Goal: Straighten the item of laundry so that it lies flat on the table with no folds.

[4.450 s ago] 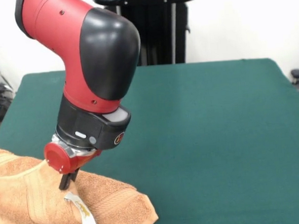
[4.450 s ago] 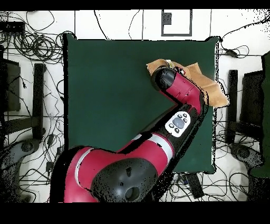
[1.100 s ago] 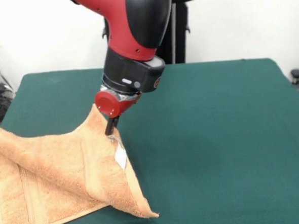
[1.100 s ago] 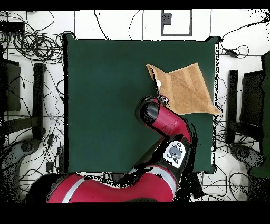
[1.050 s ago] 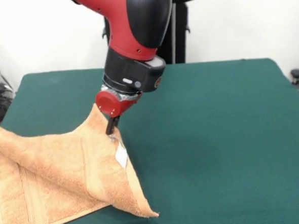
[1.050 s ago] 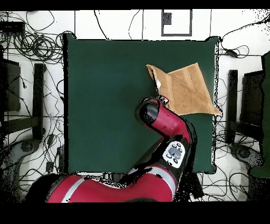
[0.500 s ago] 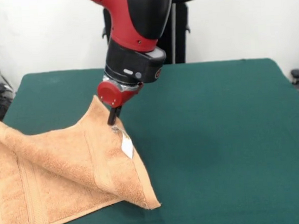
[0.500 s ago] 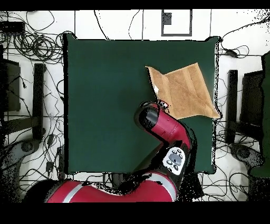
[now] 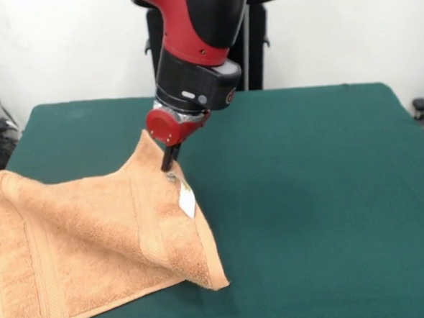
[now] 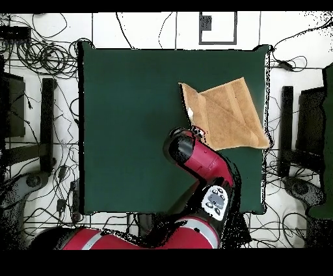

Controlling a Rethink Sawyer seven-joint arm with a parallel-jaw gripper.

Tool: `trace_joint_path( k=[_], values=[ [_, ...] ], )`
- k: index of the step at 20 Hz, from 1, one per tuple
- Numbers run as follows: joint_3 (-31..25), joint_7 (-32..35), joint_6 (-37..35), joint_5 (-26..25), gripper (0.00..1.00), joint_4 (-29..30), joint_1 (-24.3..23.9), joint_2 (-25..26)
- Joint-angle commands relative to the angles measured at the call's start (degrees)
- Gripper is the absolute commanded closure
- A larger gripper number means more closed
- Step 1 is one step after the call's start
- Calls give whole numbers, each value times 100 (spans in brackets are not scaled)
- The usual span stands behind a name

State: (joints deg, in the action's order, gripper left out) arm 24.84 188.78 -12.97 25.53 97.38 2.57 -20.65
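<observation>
Orange-tan terry-cloth towel [image 9: 87,239], roughly square, with woven band stripes: occupies the table's 8 o'clock sector in the front view, its left portion lying on the cloth and running to the picture's left and lower edges, its right portion raised into a tent-like peak, with one loose corner hanging just above the table at about 5 o'clock from that peak. Small white tag [image 9: 187,201]: hangs from the raised edge, just below the peak. Black gripper [image 9: 170,159] of the red and black robot arm [image 9: 194,37]: descends from 12 o'clock, pinched together on the towel's lifted corner and holding it above the table surface. Large rectangular tabletop in plain dark green felt-like cloth [image 9: 315,196]: bare from the towel across to the 3 o'clock side. Overhead view: the towel [image 10: 227,117] sits toward the table's [image 10: 130,117] 2 o'clock corner, folded diagonally across itself, with the arm [image 10: 201,159] reaching it from 6 o'clock.
</observation>
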Motion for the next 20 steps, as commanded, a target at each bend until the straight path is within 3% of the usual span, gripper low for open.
trace_joint_path(
  k=[1,20],
  values=[
    [-856,593,296,141,100,491,153,137],
    [-817,837,333,316,100,710,470,67]
  ],
)
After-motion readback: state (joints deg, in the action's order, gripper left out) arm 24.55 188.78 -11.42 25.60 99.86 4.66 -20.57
